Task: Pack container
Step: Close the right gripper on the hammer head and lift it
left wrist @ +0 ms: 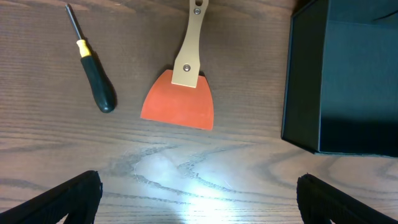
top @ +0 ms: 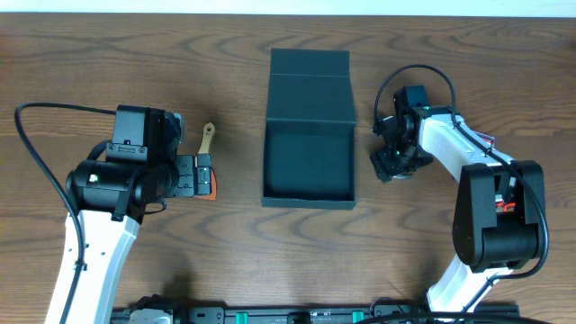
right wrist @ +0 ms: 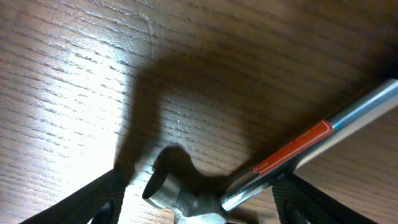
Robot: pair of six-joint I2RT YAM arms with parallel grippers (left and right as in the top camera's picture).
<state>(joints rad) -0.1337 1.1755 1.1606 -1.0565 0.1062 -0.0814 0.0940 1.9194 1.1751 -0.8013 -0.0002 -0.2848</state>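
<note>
The dark teal container [top: 308, 162] lies open mid-table, its flap lid [top: 309, 85] folded back; its wall shows in the left wrist view [left wrist: 348, 81]. My left gripper [top: 202, 175] [left wrist: 199, 202] is open over bare wood, just short of an orange scraper [left wrist: 179, 106] with a tan handle [top: 207, 137]. A black screwdriver [left wrist: 93, 78] lies left of the scraper. My right gripper [top: 393, 162] [right wrist: 199, 202] is low at the container's right, jaws open on either side of a hammer's steel head [right wrist: 186, 190]. The hammer's chrome shaft [right wrist: 311, 146] carries an orange label.
Wooden table [top: 504, 72] all around. The right arm's cable [top: 396, 85] loops beside the container's lid. A black rail [top: 297, 315] runs along the front edge.
</note>
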